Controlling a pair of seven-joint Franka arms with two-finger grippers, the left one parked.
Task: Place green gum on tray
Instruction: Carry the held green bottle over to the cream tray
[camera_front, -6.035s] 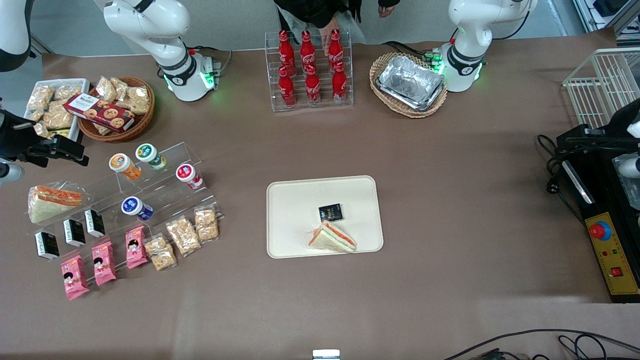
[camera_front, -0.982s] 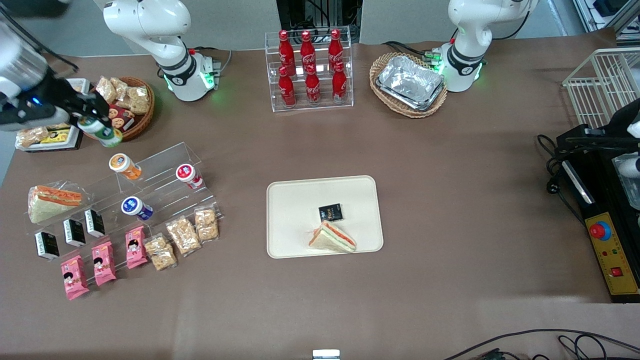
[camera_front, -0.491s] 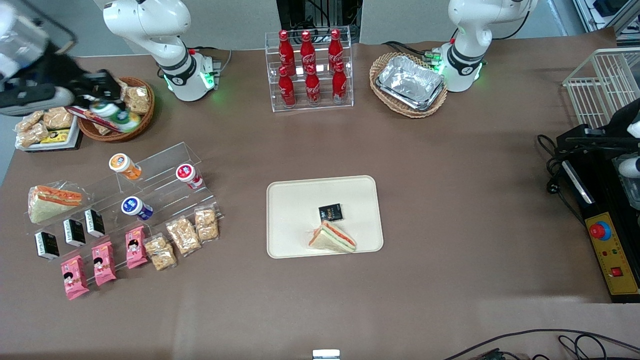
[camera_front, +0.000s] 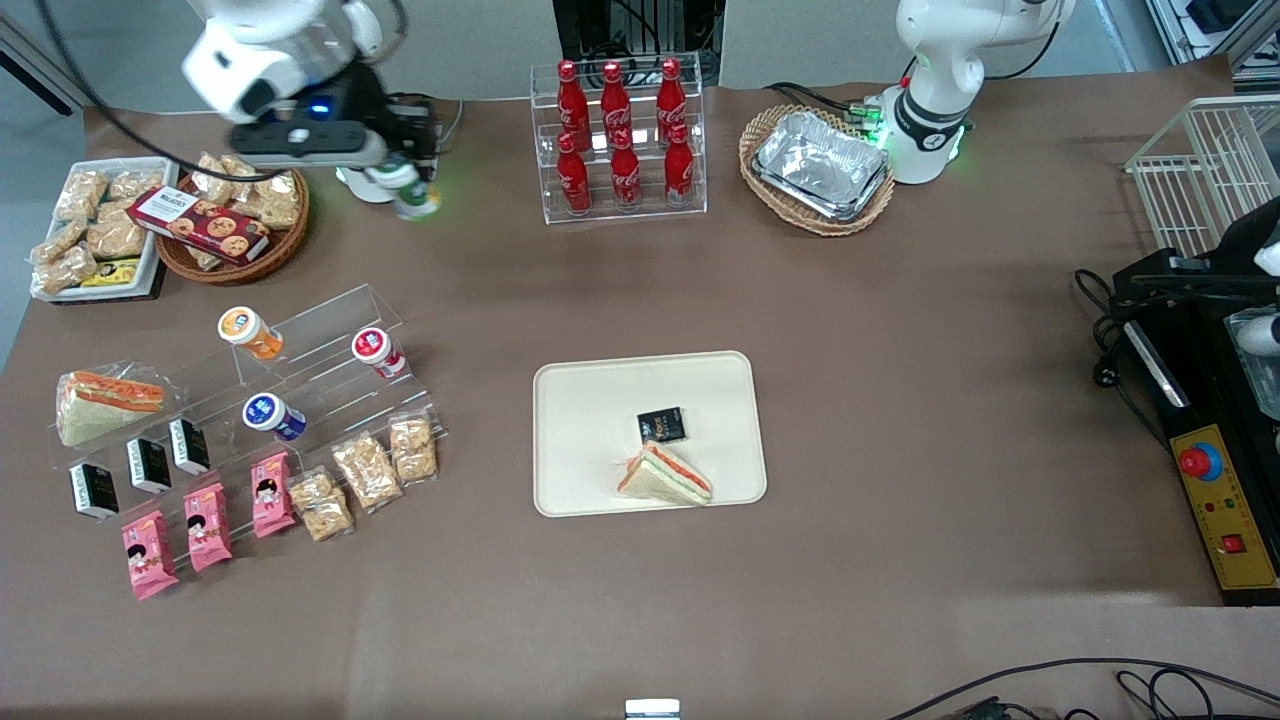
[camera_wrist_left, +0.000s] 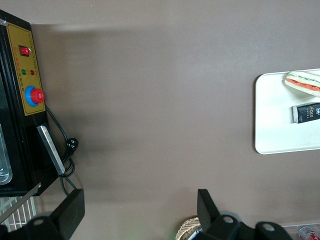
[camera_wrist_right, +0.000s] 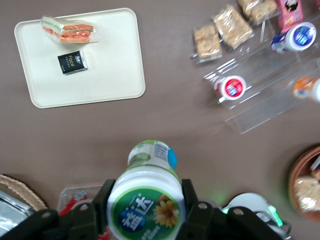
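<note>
Surface (camera_front: 900, 330): brown, carries everything named here but the pincer and the gum.
Tray (camera_front: 590, 440): cream, flat on the middle of the surface; also seen from the right wrist (camera_wrist_right: 100, 75); well apart from the gum.
Rack (camera_front: 618, 135): clear, holds red bottles, stands toward the middle, beside the pincer's position.
Step stand (camera_front: 320, 370): clear, toward the working arm's end; orange-lid (camera_front: 247, 331), red-lid (camera_front: 376, 350) and blue-lid (camera_front: 271, 415) bottles lie on it.
Basket (camera_front: 235, 215): wicker, filled with snacks, beside the pincer toward the working arm's end.
Pincer (camera_front: 400, 185): raised above the surface between basket and rack, farther from the front camera than the stand; its fingers (camera_wrist_right: 192, 205) press the gum from both sides.
Sandwich (camera_front: 665, 473): on the tray's nearer edge.
Gum (camera_front: 408, 192): held in the air, not on the tray; the wrist view shows its body (camera_wrist_right: 147, 192) between the fingers.
Black packet (camera_front: 661, 425): on the tray, just beside the sandwich.
</note>
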